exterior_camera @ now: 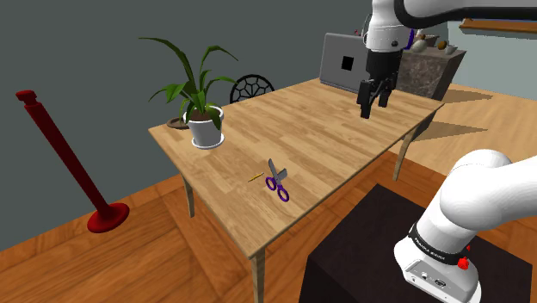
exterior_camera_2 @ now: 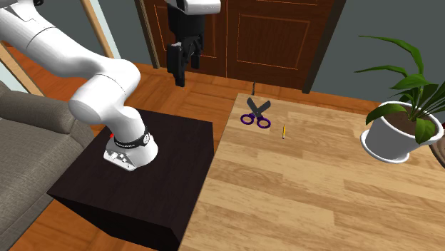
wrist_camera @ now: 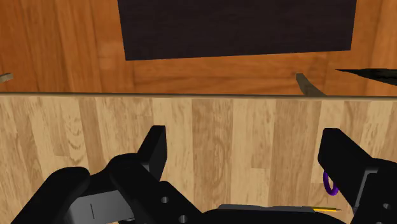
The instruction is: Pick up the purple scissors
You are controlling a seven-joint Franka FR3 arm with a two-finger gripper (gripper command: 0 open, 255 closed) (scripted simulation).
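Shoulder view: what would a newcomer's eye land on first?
The white arm's black hand hangs open above the wooden table. It is well apart from the purple scissors, which lie flat beside a small pencil, toward the shoulder view's lower left of the hand. A potted plant stands on the table's left end in that view, and a red post stands on the floor further left.
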